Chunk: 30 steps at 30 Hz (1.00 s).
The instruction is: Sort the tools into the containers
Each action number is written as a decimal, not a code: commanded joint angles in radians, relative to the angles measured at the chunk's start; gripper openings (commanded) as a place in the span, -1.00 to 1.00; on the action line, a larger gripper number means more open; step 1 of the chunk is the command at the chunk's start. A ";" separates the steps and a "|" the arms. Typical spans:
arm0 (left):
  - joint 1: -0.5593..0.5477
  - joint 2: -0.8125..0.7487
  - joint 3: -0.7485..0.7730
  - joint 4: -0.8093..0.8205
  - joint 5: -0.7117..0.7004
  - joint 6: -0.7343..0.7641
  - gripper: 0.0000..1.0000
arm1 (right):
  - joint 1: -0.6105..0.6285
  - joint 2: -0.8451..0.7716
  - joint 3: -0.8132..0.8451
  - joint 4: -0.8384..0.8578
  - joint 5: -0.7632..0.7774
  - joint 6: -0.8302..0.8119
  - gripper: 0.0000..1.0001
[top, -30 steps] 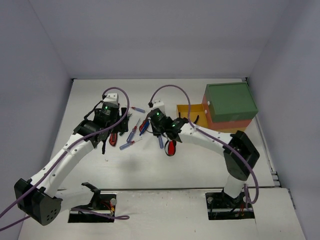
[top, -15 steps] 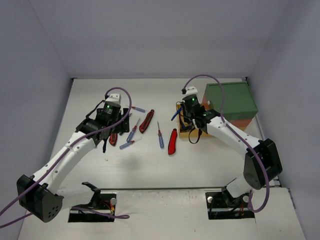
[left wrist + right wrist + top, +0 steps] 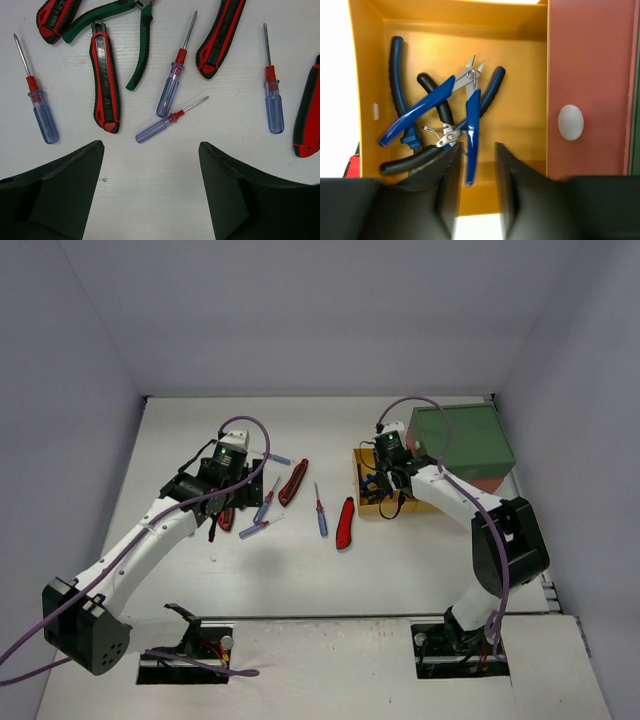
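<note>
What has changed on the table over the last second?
The right claw carried the bright blue-handled steel cutters rightward from mid white table to the pulled-out yellow plastic drawer and let them go; they lie atop black-handled pliers. The left claw stayed open above the blue-handled screwdrivers and red-and-black utility knives, barely shifting.

screwdriver: translucent blue plastic handle, bright metal shaft | yellow drawer: smooth glossy plastic | table: matt white

Blue cutters from end effector into yellow drawer
</note>
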 commanded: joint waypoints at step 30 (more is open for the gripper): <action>0.163 0.720 0.412 -0.029 0.122 0.202 -0.19 | 0.138 -0.325 -0.037 0.049 -0.132 0.070 0.05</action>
